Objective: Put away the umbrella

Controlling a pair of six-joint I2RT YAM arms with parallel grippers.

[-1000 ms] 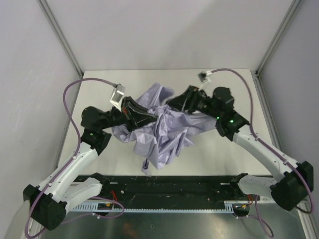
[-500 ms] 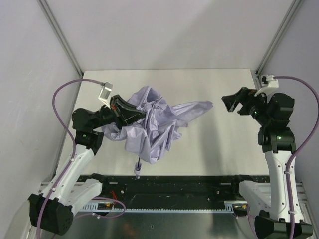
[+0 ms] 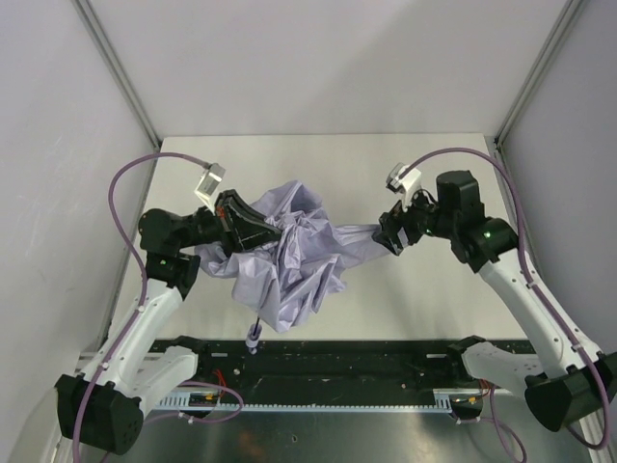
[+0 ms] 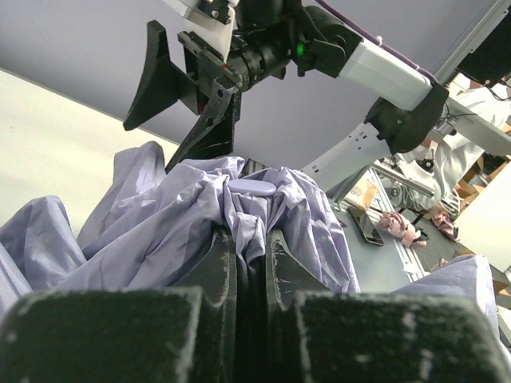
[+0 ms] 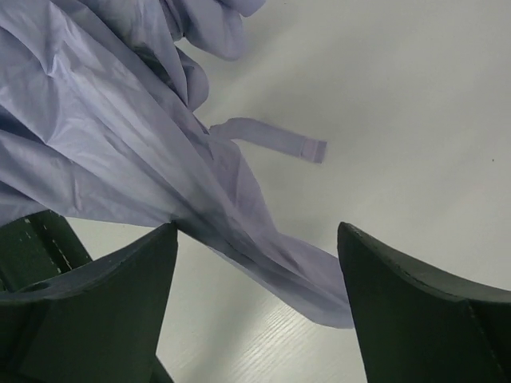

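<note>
— How does the umbrella [image 3: 289,260] look?
— Crumpled lavender canopy heaped mid-surface [image 3: 424,299], handle [image 3: 253,340] toward the near edge.
— And the fingers?
— The left fingers [image 4: 219,263] are nearly closed, pinching a canopy fold. The right fingers [image 5: 96,279] stand wide, with a loose canopy corner between them, unpinched.

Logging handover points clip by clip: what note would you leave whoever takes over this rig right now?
Left gripper: shut on bunched canopy fabric.
Right gripper: open, astride the canopy's right tip, not gripping.
Umbrella: mid-table, canopy crumpled, handle at the near edge; strap loose on the table.
Done: canopy collapsed.
Left: probably gather and wrap the fabric, then fasten the strap.
</note>
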